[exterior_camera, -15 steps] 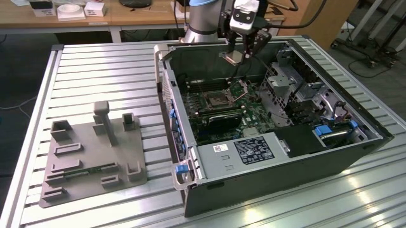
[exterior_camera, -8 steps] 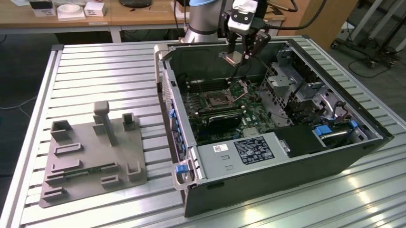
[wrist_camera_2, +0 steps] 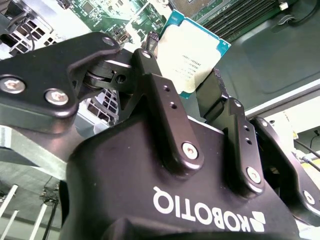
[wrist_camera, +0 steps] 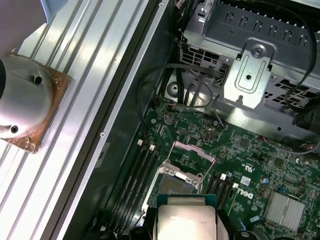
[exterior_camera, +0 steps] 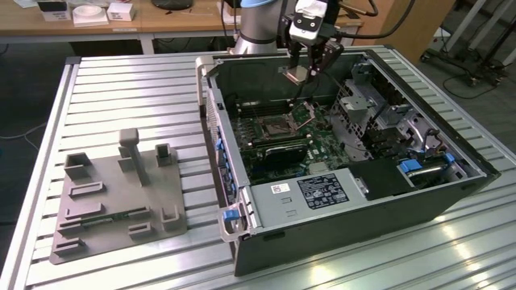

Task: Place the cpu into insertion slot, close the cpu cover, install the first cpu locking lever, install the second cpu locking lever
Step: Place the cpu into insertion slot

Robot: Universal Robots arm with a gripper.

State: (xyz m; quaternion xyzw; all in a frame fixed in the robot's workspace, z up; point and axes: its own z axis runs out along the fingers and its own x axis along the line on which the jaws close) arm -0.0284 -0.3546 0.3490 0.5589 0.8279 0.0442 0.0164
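My gripper [wrist_camera_2: 187, 75] is shut on the cpu [wrist_camera_2: 196, 50], a pale silvery square chip pinched by its edges between the black fingers [wrist_camera_2: 162, 100]. In the first wrist view the cpu [wrist_camera: 186, 220] hangs above the green board, just short of the insertion slot [wrist_camera: 176, 184], whose dark centre lies bare. The cpu cover [wrist_camera: 193, 152] stands tilted up at the slot's far side. In the exterior view the gripper [exterior_camera: 321, 63] hovers over the back of the open black computer case [exterior_camera: 322, 241], above the insertion slot [exterior_camera: 278, 128]. The locking levers cannot be made out.
Long black memory slots [wrist_camera: 135, 175] flank the socket. A grey metal drive cage [wrist_camera: 260, 55] and loose black cables [wrist_camera: 165, 85] stand close behind it. A round silvery part on a copper-coloured plate [wrist_camera: 25, 110] stands on the table beside the case. A grey fixture block [exterior_camera: 121, 193] sits at the exterior view's left.
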